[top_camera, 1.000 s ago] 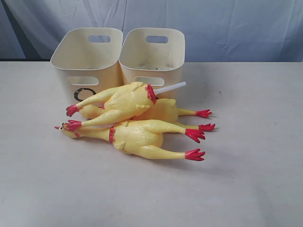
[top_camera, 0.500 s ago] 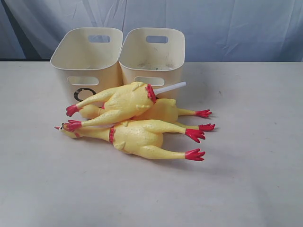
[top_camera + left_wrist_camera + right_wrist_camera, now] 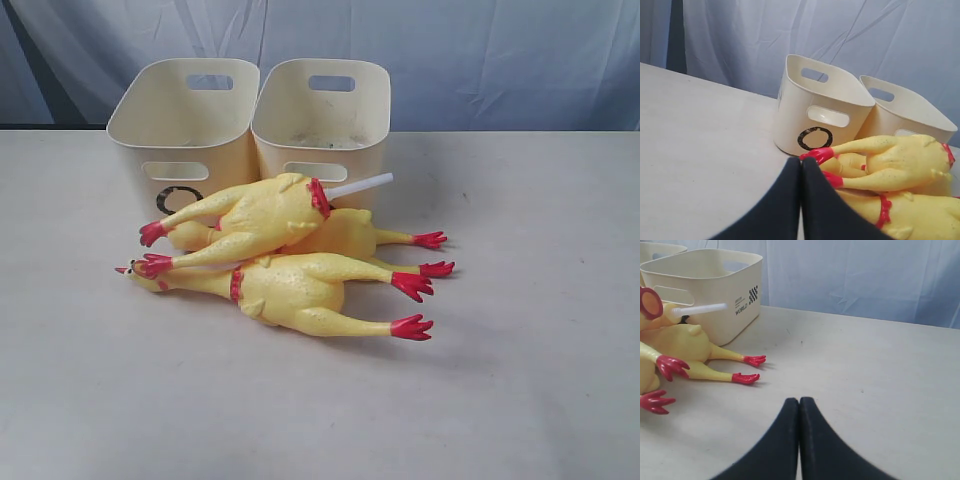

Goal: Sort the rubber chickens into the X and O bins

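Three yellow rubber chickens lie piled in front of two cream bins. The top one (image 3: 262, 215) is headless, with a red-rimmed neck hole and a white tube (image 3: 360, 185) sticking out. The front chicken (image 3: 300, 290) has its head to the left; a third (image 3: 350, 235) lies half hidden behind. The left bin (image 3: 180, 110) shows a black O (image 3: 814, 138). The chickens hide the front mark of the right bin (image 3: 322, 105). My left gripper (image 3: 800, 162) is shut and empty, well short of the chickens' red feet (image 3: 820, 154). My right gripper (image 3: 799, 401) is shut and empty, apart from the nearest red feet (image 3: 746, 377).
A pale table (image 3: 530, 350) carries everything, with a blue-white cloth backdrop (image 3: 480, 60) behind the bins. The right bin's side carries a small checkered "WORLD" label (image 3: 746, 304). Neither arm shows in the exterior view.
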Controlling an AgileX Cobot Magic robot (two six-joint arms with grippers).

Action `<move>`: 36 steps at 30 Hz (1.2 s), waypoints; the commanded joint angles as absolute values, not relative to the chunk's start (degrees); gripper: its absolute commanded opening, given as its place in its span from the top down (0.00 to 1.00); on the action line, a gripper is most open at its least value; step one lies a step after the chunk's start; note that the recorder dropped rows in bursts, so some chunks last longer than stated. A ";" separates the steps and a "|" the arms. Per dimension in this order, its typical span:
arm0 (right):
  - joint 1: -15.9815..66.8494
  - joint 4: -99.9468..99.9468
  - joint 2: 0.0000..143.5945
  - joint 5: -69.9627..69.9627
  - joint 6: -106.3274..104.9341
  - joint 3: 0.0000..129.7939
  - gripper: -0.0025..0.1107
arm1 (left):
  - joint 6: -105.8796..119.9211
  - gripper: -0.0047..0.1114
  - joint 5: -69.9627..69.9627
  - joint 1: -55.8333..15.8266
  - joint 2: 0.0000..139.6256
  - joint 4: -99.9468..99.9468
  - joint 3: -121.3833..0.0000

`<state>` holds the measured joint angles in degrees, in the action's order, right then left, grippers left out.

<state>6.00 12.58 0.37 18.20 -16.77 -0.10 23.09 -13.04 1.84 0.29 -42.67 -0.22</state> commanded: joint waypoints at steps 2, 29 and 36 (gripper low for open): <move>6.07 12.43 0.00 17.47 -16.87 0.00 0.99 | 22.95 0.96 -14.13 1.52 0.00 -43.40 -2.10; 6.07 12.43 0.00 17.47 -16.87 0.00 0.99 | 30.93 0.96 -29.11 1.52 31.09 -44.86 -27.07; 6.07 12.43 0.00 17.47 -16.87 0.00 0.99 | 33.74 0.96 -35.31 1.52 43.82 -44.98 -34.21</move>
